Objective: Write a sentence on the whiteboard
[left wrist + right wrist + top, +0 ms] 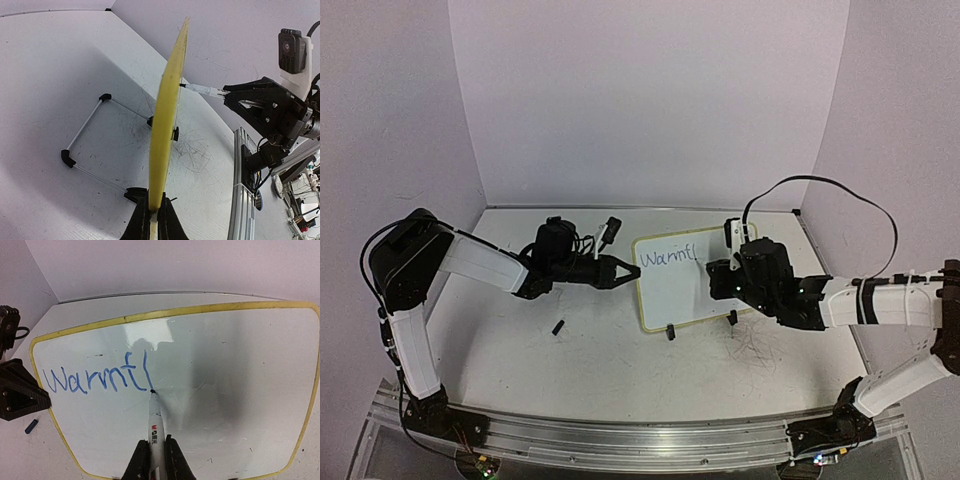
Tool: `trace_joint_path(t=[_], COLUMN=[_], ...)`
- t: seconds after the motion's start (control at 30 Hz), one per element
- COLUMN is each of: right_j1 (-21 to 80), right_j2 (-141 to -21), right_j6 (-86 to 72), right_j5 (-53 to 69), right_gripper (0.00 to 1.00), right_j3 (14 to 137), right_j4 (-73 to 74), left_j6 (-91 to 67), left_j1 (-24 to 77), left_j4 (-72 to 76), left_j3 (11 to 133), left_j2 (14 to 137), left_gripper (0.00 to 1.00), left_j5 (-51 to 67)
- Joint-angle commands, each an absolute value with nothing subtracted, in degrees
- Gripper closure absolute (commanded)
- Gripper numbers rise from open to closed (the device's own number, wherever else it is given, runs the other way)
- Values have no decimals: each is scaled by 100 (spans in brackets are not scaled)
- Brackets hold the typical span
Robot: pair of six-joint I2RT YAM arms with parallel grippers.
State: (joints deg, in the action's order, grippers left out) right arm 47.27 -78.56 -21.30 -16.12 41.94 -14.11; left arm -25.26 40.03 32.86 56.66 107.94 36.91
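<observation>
The whiteboard [235,390] is standing propped on a wire stand [85,135] mid-table, between the 2 grippers. The sentence [95,379] is running in blue on 1 line, roughly "Warmt" plus a tall stroke. The board is looking light, stiff and slick, likely to skid under pen pressure, so its yellow frame edge is the place to pinch. The left gripper [152,220] is clamping that edge. The right gripper [156,455] is gripping a marker [154,415], its tip touching the board just after the last stroke. No container is showing.
</observation>
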Motion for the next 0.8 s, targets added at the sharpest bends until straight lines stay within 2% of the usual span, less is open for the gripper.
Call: trace_joint_path(t=[0.0, 0.77], right_j1=[4702, 4708], right_j2=[-7917, -8042], right_j6=[-2115, -2175], right_j5=[-1675, -2153], right_gripper=[100, 100], right_j3=[4480, 4691], right_j4=[-1575, -1450], left_j6=[-2487, -2469], left_j1=[4109, 4113], left_j4=[3080, 3070], left_j3=[5790, 5790], left_j2=[10642, 10650], left_gripper=[100, 100], left_j5=[3807, 3803])
